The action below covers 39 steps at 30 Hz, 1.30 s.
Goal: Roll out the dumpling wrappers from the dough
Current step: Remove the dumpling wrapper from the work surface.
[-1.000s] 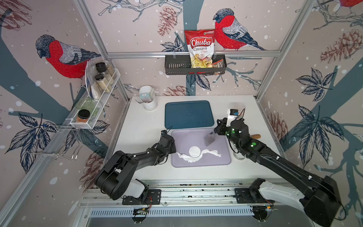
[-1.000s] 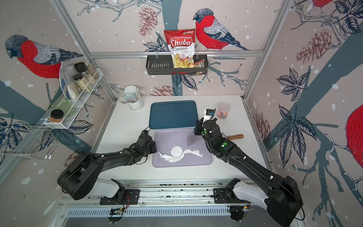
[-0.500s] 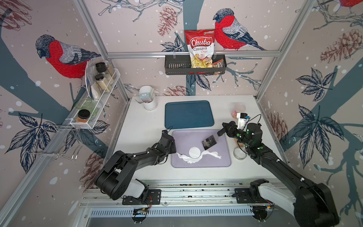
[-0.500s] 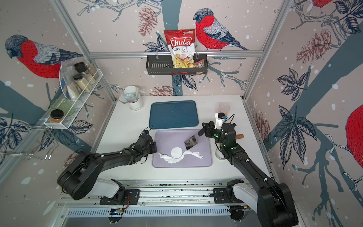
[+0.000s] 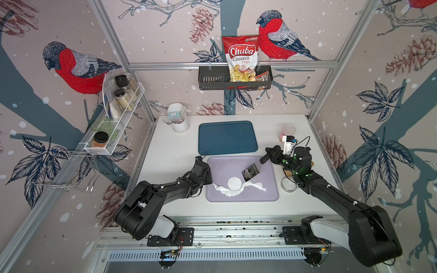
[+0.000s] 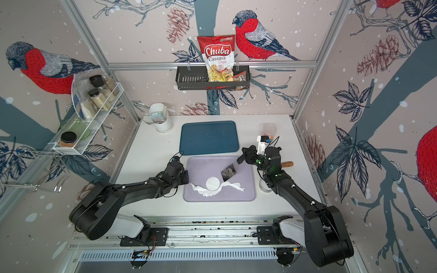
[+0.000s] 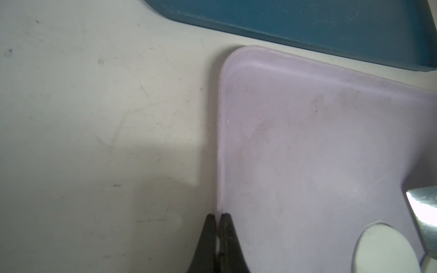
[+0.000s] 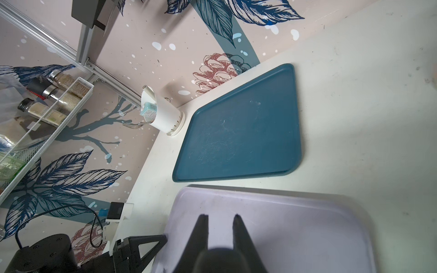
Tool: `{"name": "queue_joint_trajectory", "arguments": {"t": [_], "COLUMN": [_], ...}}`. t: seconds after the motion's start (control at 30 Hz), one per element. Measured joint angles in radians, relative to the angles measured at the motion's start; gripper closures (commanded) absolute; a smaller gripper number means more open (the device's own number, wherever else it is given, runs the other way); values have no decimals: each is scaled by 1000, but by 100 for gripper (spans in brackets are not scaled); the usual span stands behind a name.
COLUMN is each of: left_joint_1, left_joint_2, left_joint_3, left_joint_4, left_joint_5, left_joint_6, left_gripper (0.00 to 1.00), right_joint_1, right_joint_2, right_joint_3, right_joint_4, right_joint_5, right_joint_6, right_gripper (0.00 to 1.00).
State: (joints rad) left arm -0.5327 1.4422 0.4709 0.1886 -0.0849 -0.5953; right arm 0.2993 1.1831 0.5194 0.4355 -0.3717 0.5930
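Moved since earlier: the right arm has swung its wrist out toward the right side of the table, while the right gripper (image 5: 263,161) remains over the far right part of the lilac tray (image 5: 222,165). The metal scraper (image 5: 251,172) has tipped from edge-on to face-showing. Left arm, disc and scraps are unchanged.
State, right: jaws a little apart and, judging from both top views, closed on the scraper's handle end. The wrist view shows only a dark mass between the fingers, not the blade.
State, left: the left gripper (image 7: 218,216) is fully closed, tips at the tray's left rim. Whether the rim is pinched cannot be told.
Wrapper location: the dumpling wrapper (image 5: 234,183) lies flat near the tray's middle, just beside the blade's lower edge.
Scraps: the dough (image 5: 225,192) is ragged, touches the disc's near side and trails left and right.
Cutter: the ring cutter (image 5: 289,184) sits on the table, right of the tray.
Risk 1: a steep blade entry could gouge or fold the thin disc.
Risk 2: scraps clinging to the disc could drag and stretch it.
Risk 3: a sideways push could slide the tray if the left tips slip off.
Risk 4: the handle could pivot in the narrow grip.
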Motion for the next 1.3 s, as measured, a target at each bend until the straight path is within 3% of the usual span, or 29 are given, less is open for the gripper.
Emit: {"name": "queue_joint_trajectory", "arguments": {"t": [0.3, 0.7, 1.3], "left_joint_1": [0, 0, 0], "left_joint_2": [0, 0, 2], "left_joint_3": [0, 2, 6], "left_joint_4": [0, -7, -16], "left_joint_5": [0, -5, -26], "left_joint_6": [-2, -11, -25], "left_gripper": [100, 100, 100], "right_joint_1": [24, 195, 326], "right_joint_2": [2, -172, -374], "right_joint_3": [-34, -97, -133], "right_joint_4": [54, -26, -227], "right_joint_5": [22, 309, 467], "right_joint_6": [10, -36, -14], "right_gripper": [100, 100, 100]}}
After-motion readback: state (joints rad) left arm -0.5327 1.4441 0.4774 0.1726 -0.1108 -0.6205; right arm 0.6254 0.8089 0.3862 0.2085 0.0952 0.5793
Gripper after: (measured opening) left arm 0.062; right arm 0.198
